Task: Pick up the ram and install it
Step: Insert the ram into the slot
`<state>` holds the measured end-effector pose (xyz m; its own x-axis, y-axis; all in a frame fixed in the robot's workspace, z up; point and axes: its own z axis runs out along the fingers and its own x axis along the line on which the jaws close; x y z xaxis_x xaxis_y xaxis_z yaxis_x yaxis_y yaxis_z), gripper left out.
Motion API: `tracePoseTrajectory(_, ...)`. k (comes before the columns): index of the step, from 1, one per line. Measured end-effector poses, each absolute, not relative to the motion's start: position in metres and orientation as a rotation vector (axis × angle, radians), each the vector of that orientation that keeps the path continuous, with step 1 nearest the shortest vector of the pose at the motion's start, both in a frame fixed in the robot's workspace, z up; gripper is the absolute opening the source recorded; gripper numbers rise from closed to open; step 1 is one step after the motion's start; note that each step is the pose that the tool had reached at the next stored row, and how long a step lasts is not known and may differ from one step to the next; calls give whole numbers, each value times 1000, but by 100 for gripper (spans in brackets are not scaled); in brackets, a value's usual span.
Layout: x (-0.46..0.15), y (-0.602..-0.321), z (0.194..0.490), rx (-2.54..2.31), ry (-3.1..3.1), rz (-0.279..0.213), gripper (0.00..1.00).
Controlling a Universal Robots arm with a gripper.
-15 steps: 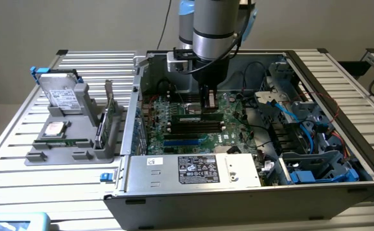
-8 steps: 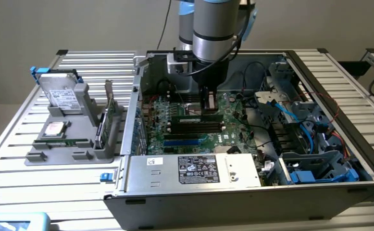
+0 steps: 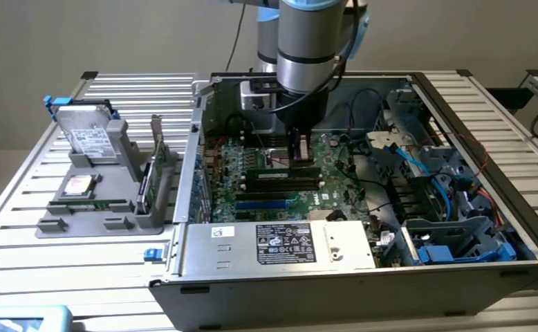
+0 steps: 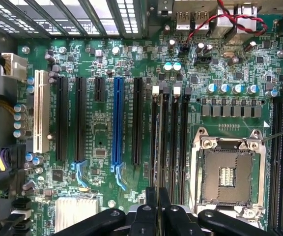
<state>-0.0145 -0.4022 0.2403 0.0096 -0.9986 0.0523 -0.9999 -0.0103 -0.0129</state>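
— Over the motherboard (image 3: 329,155), inside the open case (image 3: 343,290), what is your claw (image 3: 297,160) doing?

— Your claw is clenched on the ram (image 3: 285,173). In the wrist view you look straight down the stick's thin top edge, which runs out from between the two fingers (image 4: 151,201).

— Why would you hold it that way?

— As I read it, you grip it nearer one end but hold it level, so both ends meet the slot together. It also leaves the white latches (image 4: 155,90) at the slot's end free of your claw.

— Which slot?

— You have it lined up along the memory slot of that group farthest from the empty CPU socket (image 4: 227,177). The slots between it and the socket are bare.

— Is it seated?

— You cannot tell from here. The stick sits low on the board, but whether the latches have caught is not clear.

— And the rest?

— The card (image 3: 158,162) stands upright in the tray (image 3: 57,225) on the tabletop (image 3: 29,277), at the exterior view's left of the case, clear of your arm.
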Motion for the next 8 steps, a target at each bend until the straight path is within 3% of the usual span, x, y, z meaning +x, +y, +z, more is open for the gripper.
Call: tracePoseTrajectory(8,-14,-402,235,2210,-2188,77,13)
